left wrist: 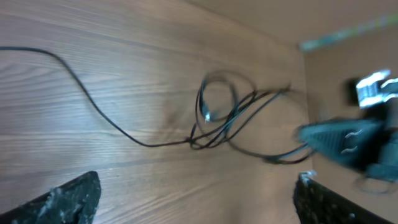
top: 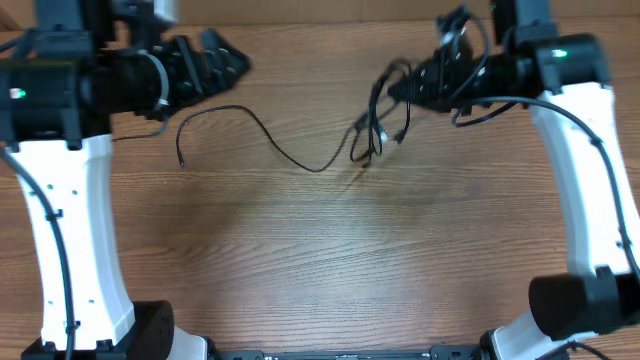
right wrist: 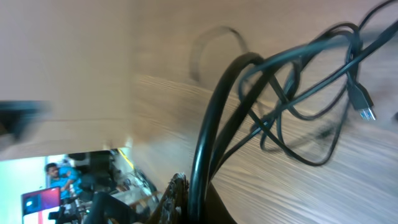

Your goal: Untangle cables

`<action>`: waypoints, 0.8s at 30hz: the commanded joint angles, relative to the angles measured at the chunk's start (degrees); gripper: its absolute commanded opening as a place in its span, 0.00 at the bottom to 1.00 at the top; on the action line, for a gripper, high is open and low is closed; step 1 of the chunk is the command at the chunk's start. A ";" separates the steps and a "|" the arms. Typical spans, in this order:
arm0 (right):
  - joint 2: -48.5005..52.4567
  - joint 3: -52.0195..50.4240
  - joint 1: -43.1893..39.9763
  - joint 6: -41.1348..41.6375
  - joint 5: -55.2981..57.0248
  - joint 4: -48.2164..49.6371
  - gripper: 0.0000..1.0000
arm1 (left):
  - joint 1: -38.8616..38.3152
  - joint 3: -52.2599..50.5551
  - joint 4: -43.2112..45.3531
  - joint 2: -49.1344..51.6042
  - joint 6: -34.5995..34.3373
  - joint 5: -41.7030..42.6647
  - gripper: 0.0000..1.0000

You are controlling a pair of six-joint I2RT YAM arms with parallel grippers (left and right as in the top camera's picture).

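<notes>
Several thin black cables form a tangle [top: 372, 135] right of the table's middle. One long strand [top: 262, 132] runs left from it and ends in a plug [top: 181, 160]. My right gripper [top: 402, 90] is shut on the top of the bundle and holds it lifted. In the right wrist view the cables [right wrist: 214, 118] rise from between its fingers [right wrist: 202, 199], and a silvery plug [right wrist: 365, 111] dangles. My left gripper [top: 230, 58] is open at the far left, apart from the strand. The left wrist view has its fingers [left wrist: 65, 200] wide apart, with the tangle [left wrist: 217, 118] ahead.
The wooden table [top: 330, 260] carries only the cables. White arm columns stand at the left [top: 70, 220] and right [top: 590, 170] edges. Thicker black robot wires [top: 490, 105] hang off the right arm. The table's far edge [left wrist: 298, 46] is visible in the left wrist view.
</notes>
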 commanded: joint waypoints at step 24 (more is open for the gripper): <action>-4.48 14.67 -0.15 17.77 -20.15 6.62 0.04 | -14.25 0.79 -3.56 12.59 39.58 17.51 1.00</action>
